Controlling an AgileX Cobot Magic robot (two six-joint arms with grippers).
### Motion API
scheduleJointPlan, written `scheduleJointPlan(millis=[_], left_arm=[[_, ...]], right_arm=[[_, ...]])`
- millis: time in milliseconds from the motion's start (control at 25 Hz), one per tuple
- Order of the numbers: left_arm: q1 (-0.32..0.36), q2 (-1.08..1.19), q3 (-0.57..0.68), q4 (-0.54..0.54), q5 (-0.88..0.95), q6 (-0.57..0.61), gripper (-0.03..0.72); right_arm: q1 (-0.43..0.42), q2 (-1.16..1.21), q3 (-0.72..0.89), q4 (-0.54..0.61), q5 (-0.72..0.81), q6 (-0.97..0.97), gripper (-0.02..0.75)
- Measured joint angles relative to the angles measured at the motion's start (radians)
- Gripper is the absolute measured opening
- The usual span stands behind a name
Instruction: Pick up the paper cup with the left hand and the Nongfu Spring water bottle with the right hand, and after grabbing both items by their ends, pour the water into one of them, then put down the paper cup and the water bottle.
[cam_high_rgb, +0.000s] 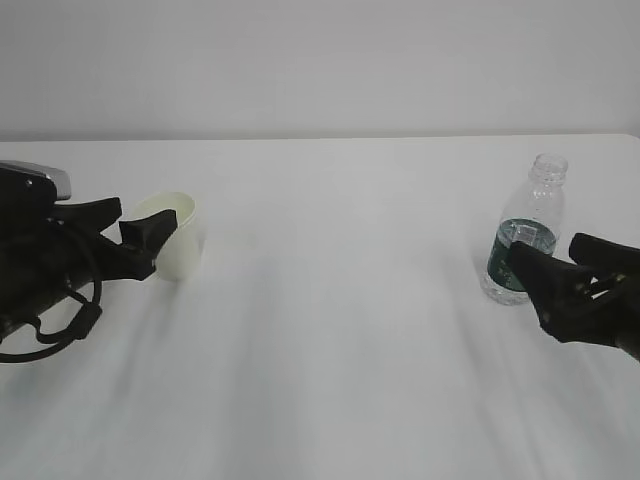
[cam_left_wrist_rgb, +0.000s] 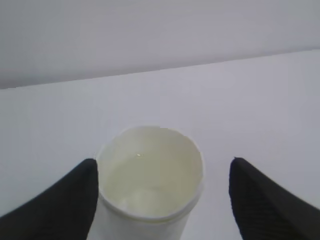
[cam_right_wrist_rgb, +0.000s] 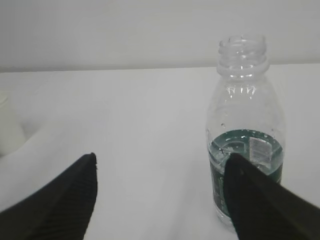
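1. Exterior view: the paper cup (cam_high_rgb: 178, 237) stands upright at the left of the frame on the white tabletop (cam_high_rgb: 340, 330), with the left hand (cam_high_rgb: 137, 240) at its near-left side, jaws wide and not holding it. The Nongfu Spring water bottle (cam_high_rgb: 527, 232) stands upright at the right, and the right hand (cam_high_rgb: 556, 283) sits just beside its lower right, jaws wide.
2. Left wrist view: the cup (cam_left_wrist_rgb: 150, 180) sits between the spread jaws, low in the frame, nearer the left finger (cam_left_wrist_rgb: 65, 205); it seems to hold some pale liquid.
3. Right wrist view: the bottle (cam_right_wrist_rgb: 246, 135) stands off-centre, behind the right finger (cam_right_wrist_rgb: 265, 205), axis vertical, water (cam_right_wrist_rgb: 245, 150) low inside. The jaws probably need to shift right before closing.
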Motion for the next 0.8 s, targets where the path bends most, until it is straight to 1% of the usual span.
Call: scheduleJointPlan(millis=[200,600,800], left_arm=[[0.0,-0.05,0.03,-0.002,0.0,0.0,0.584],[0.0,-0.168,0.051,-0.015,0.0,0.0,0.57],[0.0,-0.24,0.053,-0.021,0.005,0.0,0.568]], right_arm=[[0.0,-0.063,-0.021,0.0,0.048,0.002,0.588],[0.0,-0.188,-0.117,-0.005,0.242,0.004,0.588],[0.0,-0.259,-0.173,-0.008,0.371,0.004,0.588]])
